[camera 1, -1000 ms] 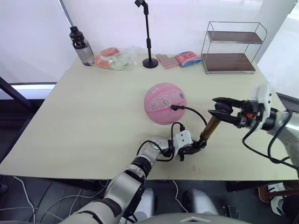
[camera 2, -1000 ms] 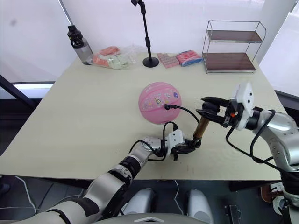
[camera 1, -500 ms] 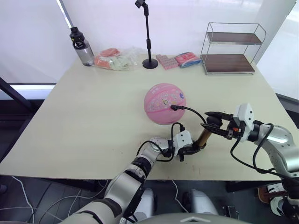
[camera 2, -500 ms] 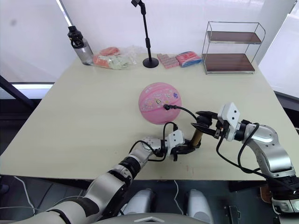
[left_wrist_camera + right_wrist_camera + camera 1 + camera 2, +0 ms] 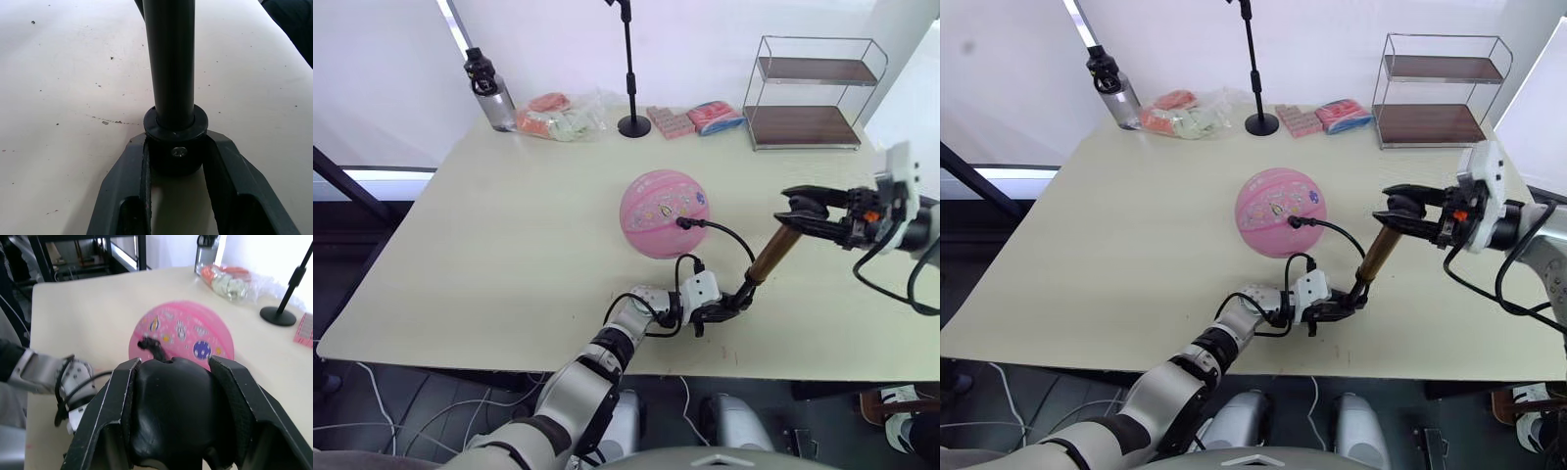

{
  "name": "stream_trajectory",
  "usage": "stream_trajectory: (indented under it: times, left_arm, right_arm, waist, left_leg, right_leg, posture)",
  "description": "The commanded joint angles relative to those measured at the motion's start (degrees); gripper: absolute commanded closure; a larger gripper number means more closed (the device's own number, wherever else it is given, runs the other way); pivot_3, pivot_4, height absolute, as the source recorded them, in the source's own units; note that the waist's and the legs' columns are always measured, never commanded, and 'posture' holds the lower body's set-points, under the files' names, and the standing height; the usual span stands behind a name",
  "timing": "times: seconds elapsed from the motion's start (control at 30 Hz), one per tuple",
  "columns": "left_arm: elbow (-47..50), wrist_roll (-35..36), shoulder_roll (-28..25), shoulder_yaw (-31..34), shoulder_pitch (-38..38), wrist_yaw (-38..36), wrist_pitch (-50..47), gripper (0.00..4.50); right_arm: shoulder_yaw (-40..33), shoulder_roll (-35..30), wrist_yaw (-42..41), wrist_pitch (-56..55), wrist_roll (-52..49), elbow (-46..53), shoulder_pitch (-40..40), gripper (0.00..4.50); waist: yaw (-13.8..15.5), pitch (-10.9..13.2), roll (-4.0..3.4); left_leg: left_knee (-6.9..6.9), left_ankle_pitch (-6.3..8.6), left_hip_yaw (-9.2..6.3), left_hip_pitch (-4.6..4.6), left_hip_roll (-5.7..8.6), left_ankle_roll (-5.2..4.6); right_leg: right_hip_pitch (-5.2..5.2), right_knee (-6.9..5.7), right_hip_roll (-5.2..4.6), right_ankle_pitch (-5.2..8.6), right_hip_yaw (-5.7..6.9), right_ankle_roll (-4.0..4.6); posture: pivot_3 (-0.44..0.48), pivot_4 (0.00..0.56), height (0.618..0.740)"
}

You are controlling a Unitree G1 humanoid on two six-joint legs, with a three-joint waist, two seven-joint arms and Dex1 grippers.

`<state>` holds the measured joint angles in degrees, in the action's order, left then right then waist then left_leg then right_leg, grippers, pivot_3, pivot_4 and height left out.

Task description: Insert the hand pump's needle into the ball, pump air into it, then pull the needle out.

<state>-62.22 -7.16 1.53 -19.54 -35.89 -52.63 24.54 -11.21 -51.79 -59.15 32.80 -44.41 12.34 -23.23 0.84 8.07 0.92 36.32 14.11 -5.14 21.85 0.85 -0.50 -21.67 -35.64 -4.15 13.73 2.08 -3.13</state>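
Observation:
The pink ball (image 5: 663, 211) sits mid-table. The needle's black fitting (image 5: 684, 222) is plugged into its near right side, and the pin itself is hidden inside. A thin black hose (image 5: 729, 238) loops from there down to the hand pump (image 5: 771, 256), a gold cylinder leaning up to the right. My left gripper (image 5: 728, 304) is shut on the pump's black bottom cap (image 5: 175, 141), low on the table. My right gripper (image 5: 800, 209) is shut on the black handle (image 5: 173, 406) at the top end, right of the ball.
Along the far edge stand a dark bottle (image 5: 487, 90), a clear bag of packets (image 5: 560, 116), a black stand (image 5: 632, 122), pink packets (image 5: 697, 118) and a wire shelf rack (image 5: 818, 93). The table's near edge runs just below my left gripper.
My right gripper pushed the handle down toward the cylinder, then drew it back up and to the right. The left gripper kept the pump's base in place. The camera shifted slightly.

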Motion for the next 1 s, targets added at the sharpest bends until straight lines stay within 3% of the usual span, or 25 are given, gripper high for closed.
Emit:
stream_trajectory:
  times: [0.03, 0.3, 0.5, 0.7, 1.0]
  left_arm:
    - [-7.9, -4.4, -3.3, -2.3, 4.9, 0.1, -4.9, 3.48]
    - [-7.8, -4.4, -3.4, -2.2, 4.9, 0.0, -5.0, 3.48]
    - [-7.9, -4.4, -3.5, -2.4, 4.8, -0.2, -5.0, 3.48]
    - [-8.1, -5.2, -3.5, -2.8, 4.6, 0.2, -4.5, 3.48]
    - [-8.2, -5.3, -3.4, -2.5, 4.5, 0.8, -4.1, 3.48]
  right_arm:
    - [-7.6, -2.2, 1.9, 1.6, -3.8, 1.0, -5.0, 2.83]
    - [-7.7, -4.6, 1.7, 4.3, -4.6, 3.0, -7.4, 2.83]
    - [1.3, -2.8, -0.6, -2.2, 5.6, 5.0, 4.1, 2.83]
    - [9.7, 4.6, 0.8, -12.3, 14.6, -0.7, 10.9, 2.83]
    - [17.8, 11.0, 3.0, -23.1, 25.0, -10.1, 16.1, 2.83]
  waist:
    - [0.0, 0.0, -0.02]
    - [0.0, 0.1, -0.05]
    - [-0.1, -0.2, 0.14]
    - [-1.0, -1.1, 1.09]
    - [-0.9, -1.4, 0.96]
  left_leg:
    - [0.0, 0.0, 0.01, -0.01, 0.0, 0.0]
    - [0.0, 0.0, 0.01, 0.0, 0.0, 0.0]
    - [-0.01, 0.0, 0.02, -0.03, -0.03, 0.0]
    - [-0.04, 0.16, -0.01, -0.28, -0.4, 0.27]
    - [-0.11, 0.18, 0.09, -0.63, -0.44, 0.3]
  right_leg:
    - [0.0, 0.0, 0.0, 0.0, -0.02, 0.0]
    - [-0.01, 0.0, 0.0, 0.0, -0.01, 0.0]
    - [0.02, 0.0, 0.05, 0.01, 0.02, 0.0]
    - [0.21, -0.01, 0.1, 0.09, 0.02, 0.15]
    - [0.36, -0.01, 0.09, 0.14, 0.09, 0.24]
  posture:
    - [0.0, 0.15, 0.74]
    - [0.0, 0.15, 0.74]
    - [0.0, 0.15, 0.74]
    - [0.0, 0.15, 0.74]
    - [0.0, 0.15, 0.74]
